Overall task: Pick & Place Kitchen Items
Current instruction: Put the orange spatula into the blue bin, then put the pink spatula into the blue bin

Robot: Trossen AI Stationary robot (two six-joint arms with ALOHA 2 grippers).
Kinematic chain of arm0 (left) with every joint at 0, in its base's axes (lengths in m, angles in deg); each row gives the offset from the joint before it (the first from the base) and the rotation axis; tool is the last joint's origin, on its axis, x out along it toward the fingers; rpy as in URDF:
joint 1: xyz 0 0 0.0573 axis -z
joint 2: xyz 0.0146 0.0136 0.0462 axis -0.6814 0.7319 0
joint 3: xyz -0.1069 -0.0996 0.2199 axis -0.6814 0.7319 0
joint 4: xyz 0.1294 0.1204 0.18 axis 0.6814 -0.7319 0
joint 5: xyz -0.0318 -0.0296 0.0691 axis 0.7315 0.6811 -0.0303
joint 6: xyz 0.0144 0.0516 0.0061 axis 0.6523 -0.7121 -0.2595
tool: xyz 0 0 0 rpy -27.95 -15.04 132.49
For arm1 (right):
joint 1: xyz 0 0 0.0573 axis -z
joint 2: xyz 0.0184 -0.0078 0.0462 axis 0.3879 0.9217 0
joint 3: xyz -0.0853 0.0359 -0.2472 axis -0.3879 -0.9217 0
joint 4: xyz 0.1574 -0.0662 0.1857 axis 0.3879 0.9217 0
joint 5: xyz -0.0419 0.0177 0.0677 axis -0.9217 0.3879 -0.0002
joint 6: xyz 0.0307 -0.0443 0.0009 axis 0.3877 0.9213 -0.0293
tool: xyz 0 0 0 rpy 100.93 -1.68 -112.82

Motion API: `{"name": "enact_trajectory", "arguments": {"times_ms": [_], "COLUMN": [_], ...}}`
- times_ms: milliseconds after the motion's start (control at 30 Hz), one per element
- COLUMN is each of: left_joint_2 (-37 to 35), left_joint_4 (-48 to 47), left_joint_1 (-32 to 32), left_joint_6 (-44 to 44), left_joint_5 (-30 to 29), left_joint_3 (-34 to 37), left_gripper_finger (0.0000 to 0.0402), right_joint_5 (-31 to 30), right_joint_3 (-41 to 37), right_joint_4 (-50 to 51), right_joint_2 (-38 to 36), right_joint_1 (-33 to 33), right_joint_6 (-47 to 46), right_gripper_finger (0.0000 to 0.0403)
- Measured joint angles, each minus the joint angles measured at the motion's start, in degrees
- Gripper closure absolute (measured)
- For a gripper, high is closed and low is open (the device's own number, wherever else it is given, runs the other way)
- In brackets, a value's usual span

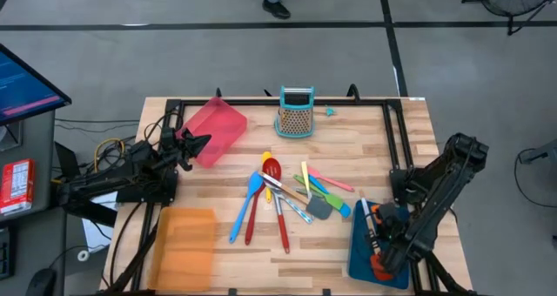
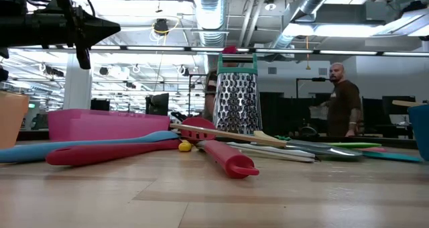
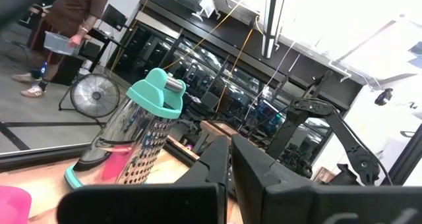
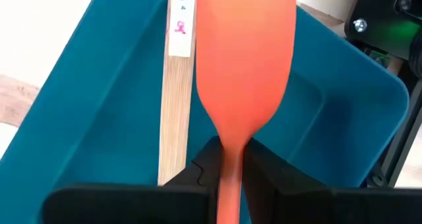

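The right gripper (image 4: pixel 227 159) was closed tight on the thin neck of an orange spatula (image 4: pixel 245 59). It hung just over the blue tray (image 1: pixel 363 252) at the table's (image 1: pixel 261 265) front right corner. The spatula's long way pointed straight out from the fingers, along the tray, beside a wooden stick (image 4: pixel 177 99) already lying inside. The other utensils (image 1: pixel 283 196) lay mid-table, nearer this arm. The left gripper (image 1: pixel 198 144) was pinched shut and empty, by the pink tray (image 1: pixel 218 126) at the back left.

- Orange spatula (image 4: pixel 244 79) — its handle's lower end is cut off at the right wrist view's edge.
- Wooden handle (image 4: pixel 177 112) — one end hidden.
- Blue tray (image 1: pixel 359 252) — partly covered by the right arm.
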State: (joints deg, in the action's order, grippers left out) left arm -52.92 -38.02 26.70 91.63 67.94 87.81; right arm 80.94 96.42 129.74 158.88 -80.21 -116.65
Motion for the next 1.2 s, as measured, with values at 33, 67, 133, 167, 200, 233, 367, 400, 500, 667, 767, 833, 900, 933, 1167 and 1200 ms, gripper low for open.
{"name": "enact_trajectory", "arguments": {"times_ms": [33,67,133,167,200,233,367,400,500,667,767,833,900,933,1167,1200], "left_joint_2": [0.0,0.0,0.0,0.0,0.0,0.0,0.0,0.0,0.0,0.0,0.0,0.0,0.0,0.0,0.0,0.0], "left_joint_4": [0.0,0.1,0.1,0.1,0.1,0.0,0.1,0.1,0.1,0.1,0.1,0.1,0.0,0.1,0.1,0.1], "left_joint_1": [0.0,0.0,0.0,0.0,0.0,0.0,0.0,0.0,0.0,0.0,0.0,0.0,0.0,0.0,0.0,0.0], "left_joint_6": [0.0,0.0,0.0,0.0,0.0,0.0,0.0,0.0,0.0,0.0,0.0,0.0,0.0,0.0,0.0,0.0], "left_joint_5": [0.0,0.0,0.0,0.0,0.0,0.0,0.0,0.0,0.0,0.0,0.0,0.0,0.0,0.0,0.0,0.0], "left_joint_3": [0.0,0.0,0.0,0.0,0.0,0.0,0.0,0.0,0.0,0.0,0.0,0.0,0.0,0.0,0.0,0.0], "left_gripper_finger": [0.0399,0.0399,0.0399,0.0399,0.0399,0.0399,0.0399,0.0399,0.0399,0.0399,0.0399,0.0399,0.0399,0.0399,0.0399,0.0399], "right_joint_5": [0.0,0.0,0.0,0.0,0.0,0.0,-0.1,-0.1,0.0,-0.1,-0.9,-2.1,-3.4,-4.0,-11.0,-11.8], "right_joint_3": [0.0,0.0,0.0,0.0,0.0,0.0,0.0,0.0,0.0,0.0,0.0,0.0,0.0,0.0,0.9,1.0], "right_joint_4": [0.6,1.1,1.3,1.4,1.6,1.6,1.9,1.9,1.9,1.7,1.9,2.1,2.2,2.2,1.6,1.6], "right_joint_2": [0.0,0.0,0.0,0.0,0.0,0.0,0.0,0.0,0.0,-0.5,-1.7,-3.3,-4.9,-6.0,-14.0,-14.9], "right_joint_1": [0.0,0.0,0.0,0.1,0.1,0.2,0.2,0.2,0.5,1.2,1.4,1.4,1.7,1.8,2.1,2.1], "right_joint_6": [0.0,0.0,0.0,0.0,0.0,0.0,0.0,0.0,0.0,0.6,0.6,0.6,0.6,0.6,4.9,5.2], "right_gripper_finger": [0.0365,0.0365,0.0365,0.0364,0.0363,0.0361,0.0348,0.0345,0.0333,0.0294,0.0259,0.0232,0.0205,0.0193,0.0156,0.0157]}}
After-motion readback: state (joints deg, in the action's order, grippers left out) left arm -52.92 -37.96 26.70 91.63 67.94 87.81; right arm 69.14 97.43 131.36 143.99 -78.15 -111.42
